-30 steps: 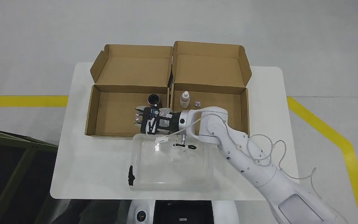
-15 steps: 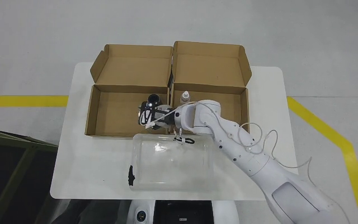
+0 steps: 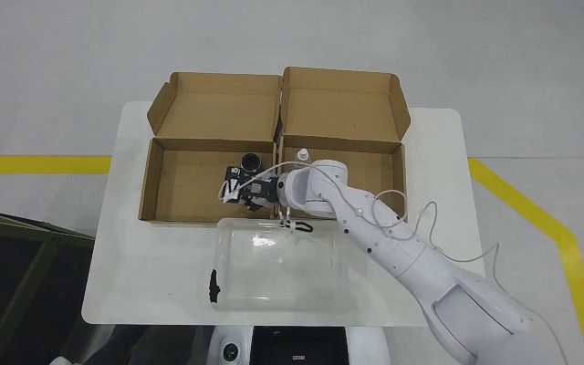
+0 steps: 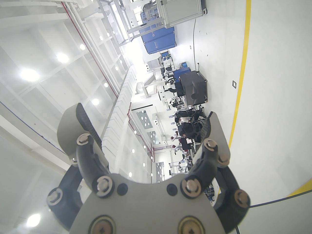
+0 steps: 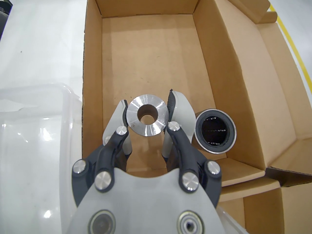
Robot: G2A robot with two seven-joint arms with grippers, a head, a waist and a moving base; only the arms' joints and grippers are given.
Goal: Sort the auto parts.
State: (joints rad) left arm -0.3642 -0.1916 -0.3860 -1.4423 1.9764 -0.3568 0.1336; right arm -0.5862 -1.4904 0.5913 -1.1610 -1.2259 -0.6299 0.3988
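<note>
The right gripper is clasping a shiny metal ring above the left cardboard box, just beside a black-lined bearing lying there. The left gripper is standing with its fingers spread.

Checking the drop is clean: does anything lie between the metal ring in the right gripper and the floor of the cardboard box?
Nothing visible does. The right gripper holds the metal ring over bare floor of the cardboard box. The bearing stands beside the gripper, off to one side of the ring, not beneath it.
</note>
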